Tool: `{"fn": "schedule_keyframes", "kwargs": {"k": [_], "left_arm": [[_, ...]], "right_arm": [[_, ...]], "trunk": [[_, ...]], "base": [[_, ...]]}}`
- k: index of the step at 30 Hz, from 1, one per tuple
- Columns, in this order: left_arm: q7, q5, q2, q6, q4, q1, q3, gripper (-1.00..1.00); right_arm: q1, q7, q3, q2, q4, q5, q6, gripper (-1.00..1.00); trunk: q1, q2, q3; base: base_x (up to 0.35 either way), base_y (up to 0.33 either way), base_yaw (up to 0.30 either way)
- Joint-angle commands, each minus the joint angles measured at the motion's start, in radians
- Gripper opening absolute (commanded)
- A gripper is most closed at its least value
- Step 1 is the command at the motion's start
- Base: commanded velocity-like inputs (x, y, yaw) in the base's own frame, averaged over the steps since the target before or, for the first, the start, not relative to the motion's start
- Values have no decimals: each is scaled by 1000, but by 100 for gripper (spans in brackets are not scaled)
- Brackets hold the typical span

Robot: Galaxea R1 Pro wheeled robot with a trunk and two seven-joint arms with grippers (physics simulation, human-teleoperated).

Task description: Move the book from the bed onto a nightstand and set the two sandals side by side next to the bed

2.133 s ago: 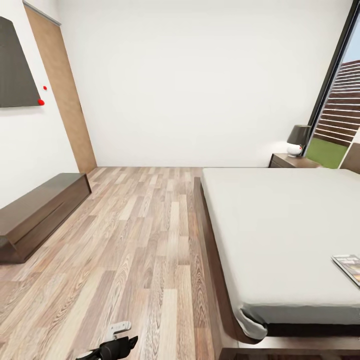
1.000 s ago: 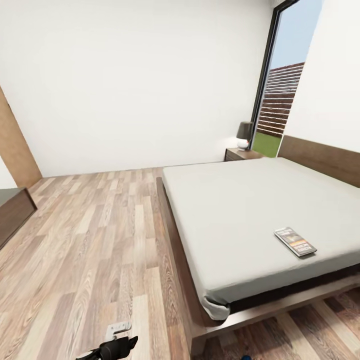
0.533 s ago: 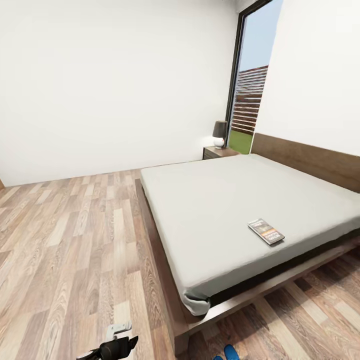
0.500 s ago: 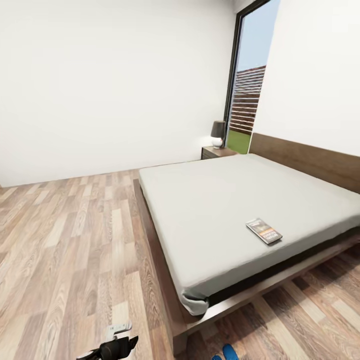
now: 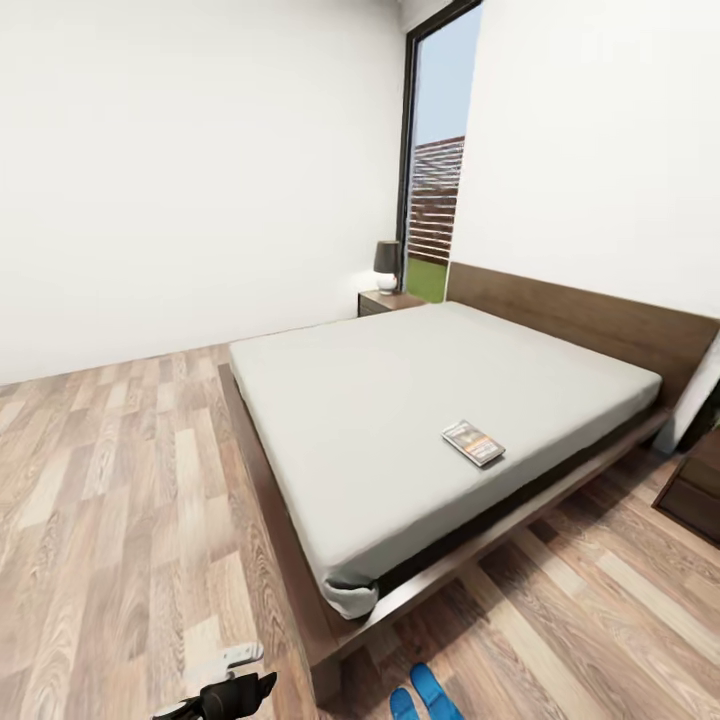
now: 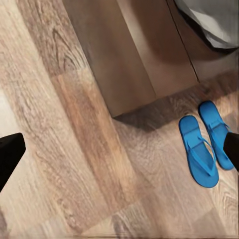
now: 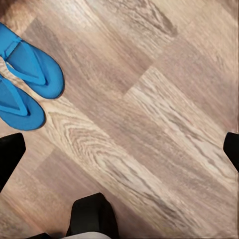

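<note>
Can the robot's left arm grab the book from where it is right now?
Probably not yet. The book lies partway along the bed, near the mattress's near side edge, while the left gripper hangs low over the floor by the bed's corner. The robot would likely need to roll closer first.

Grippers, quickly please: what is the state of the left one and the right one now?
Left gripper: open, holding nothing.
Right gripper: open, holding nothing.

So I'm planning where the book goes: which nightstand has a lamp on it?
The far nightstand by the window, beyond the bed, carries the dark-shaded lamp. The near one, at the right edge, is only partly in view, so I can't tell if it has one.
</note>
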Motion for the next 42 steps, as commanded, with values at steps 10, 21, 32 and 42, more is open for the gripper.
{"fn": "schedule_keyframes", "kwargs": {"k": [10, 21, 32, 42], "left_arm": [[-3, -11, 1, -4, 1, 0, 8, 100], [-3, -11, 0, -4, 1, -1, 8, 100], [-3, -11, 0, -4, 1, 0, 8, 100], [-3, -12, 0, -4, 1, 0, 8, 100]], "right_arm": [[-1, 5, -8, 0, 1, -3, -2, 100], [-1, 5, -8, 1, 1, -3, -2, 100], [-1, 5, -7, 0, 1, -3, -2, 100], [-1, 5, -7, 0, 1, -3, -2, 100]], "trunk": [[0, 0, -1], [0, 0, -1], [0, 0, -1], [0, 0, -1]], "base": [[-76, 0, -300], [-2, 0, -300], [0, 0, -300], [0, -39, -300]]}}
